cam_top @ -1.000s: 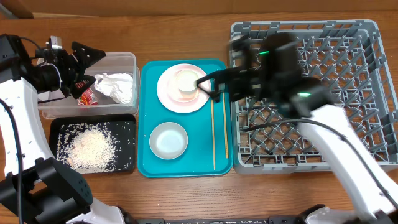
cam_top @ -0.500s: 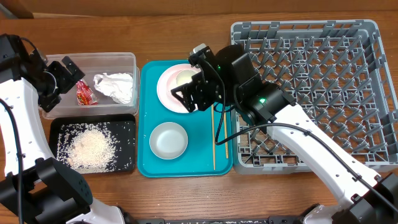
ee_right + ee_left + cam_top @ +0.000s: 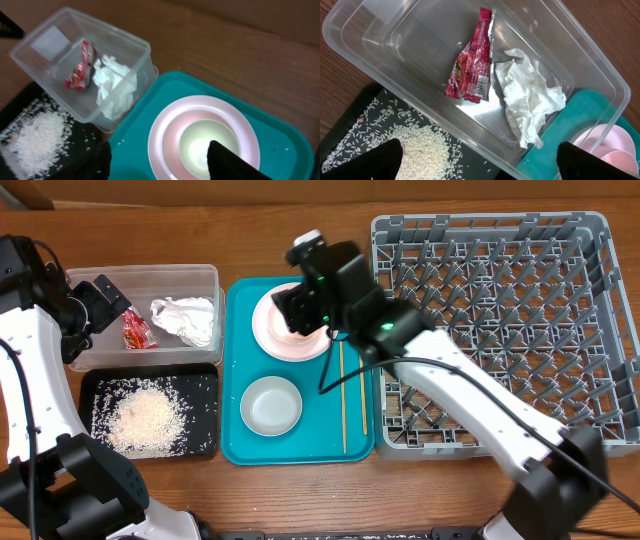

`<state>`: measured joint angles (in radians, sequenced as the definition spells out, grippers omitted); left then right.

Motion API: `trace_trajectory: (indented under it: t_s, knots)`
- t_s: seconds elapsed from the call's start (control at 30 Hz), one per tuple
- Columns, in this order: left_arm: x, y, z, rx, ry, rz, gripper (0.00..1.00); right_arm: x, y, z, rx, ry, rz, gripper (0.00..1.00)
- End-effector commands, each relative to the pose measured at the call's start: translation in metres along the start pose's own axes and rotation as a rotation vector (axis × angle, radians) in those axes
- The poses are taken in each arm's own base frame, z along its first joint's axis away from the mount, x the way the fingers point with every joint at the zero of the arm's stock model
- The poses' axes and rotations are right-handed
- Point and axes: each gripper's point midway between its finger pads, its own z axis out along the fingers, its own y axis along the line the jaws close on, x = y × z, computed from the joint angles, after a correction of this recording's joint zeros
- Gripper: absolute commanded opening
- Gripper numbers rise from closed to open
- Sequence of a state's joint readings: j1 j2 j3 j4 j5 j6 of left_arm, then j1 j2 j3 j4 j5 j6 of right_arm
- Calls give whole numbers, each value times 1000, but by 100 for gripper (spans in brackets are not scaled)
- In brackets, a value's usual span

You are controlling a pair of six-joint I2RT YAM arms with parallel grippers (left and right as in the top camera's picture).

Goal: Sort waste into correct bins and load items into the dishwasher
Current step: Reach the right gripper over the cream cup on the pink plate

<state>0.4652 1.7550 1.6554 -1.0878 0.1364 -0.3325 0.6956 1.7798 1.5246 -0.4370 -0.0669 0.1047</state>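
Observation:
The pink plate lies at the back of the teal tray, with a pale cup standing on it. My right gripper hovers open well above them. One fingertip is over the cup and the other is off the plate's left rim. A whitish bowl and two chopsticks lie on the same tray. My left gripper hangs open over the left end of the clear tub, which holds the red wrapper and the napkin. Rice fills the black tray.
The grey dish rack takes up the right side, its near-left corner close to the teal tray. My right arm stretches across the rack's left edge. Bare wood runs along the front and back of the table.
My right arm swung left from the rack to above the plate and cup, its jaws narrowing. My left gripper drew back to the tub's left end.

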Motion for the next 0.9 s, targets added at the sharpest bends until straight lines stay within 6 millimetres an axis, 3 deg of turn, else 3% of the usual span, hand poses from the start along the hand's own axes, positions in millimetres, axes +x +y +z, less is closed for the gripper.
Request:
trace_trajectory:
  t_s: [0.0, 0.17, 0.3, 0.53, 0.87]
  knots:
    - [-2, 0, -11, -6, -32, 28, 100, 15, -1, 30, 88, 22, -63, 56]
    - [-2, 0, -11, -6, -32, 28, 100, 38, -8, 65, 173, 53, -100, 54]
    - [-2, 0, -11, -6, -32, 28, 100, 54, -12, 79, 180, 92, -110, 53]
    - [-2, 0, -11, -6, -32, 28, 100, 66, -18, 81, 190, 134, -108, 41]
    - [-2, 0, -11, -6, -32, 28, 100, 89, -25, 87, 202, 186, -108, 41]
